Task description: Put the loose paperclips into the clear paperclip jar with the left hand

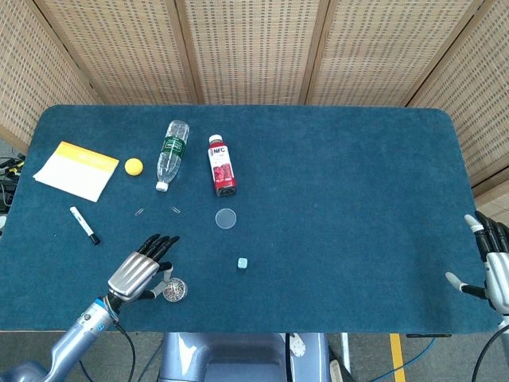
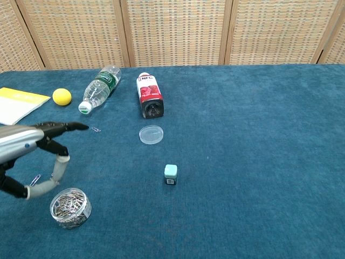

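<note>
My left hand (image 2: 32,148) hangs over the near left part of the table (image 1: 334,191), fingers stretched forward and spread, thumb curved down; it holds nothing. The jar (image 2: 70,207) stands just beside and below the thumb, lid off, with a heap of clips inside. One loose clip (image 2: 35,179) lies on the cloth under my palm, close to the jar. A second clip (image 2: 96,130) lies just ahead of my fingertips, and in the head view a third clip (image 1: 176,210) shows further right, between the water bottle (image 1: 171,152) and my hand. The jar's lid (image 2: 151,134) lies flat near the base end of the juice bottle (image 2: 149,95), well apart from the jar.

My right hand (image 1: 493,267) hovers at the far right edge of the table, fingers apart, empty.

Also present: a small eraser (image 2: 170,174), a yellow ball (image 2: 62,96), a notepad (image 1: 77,169) and a marker (image 1: 84,225).
</note>
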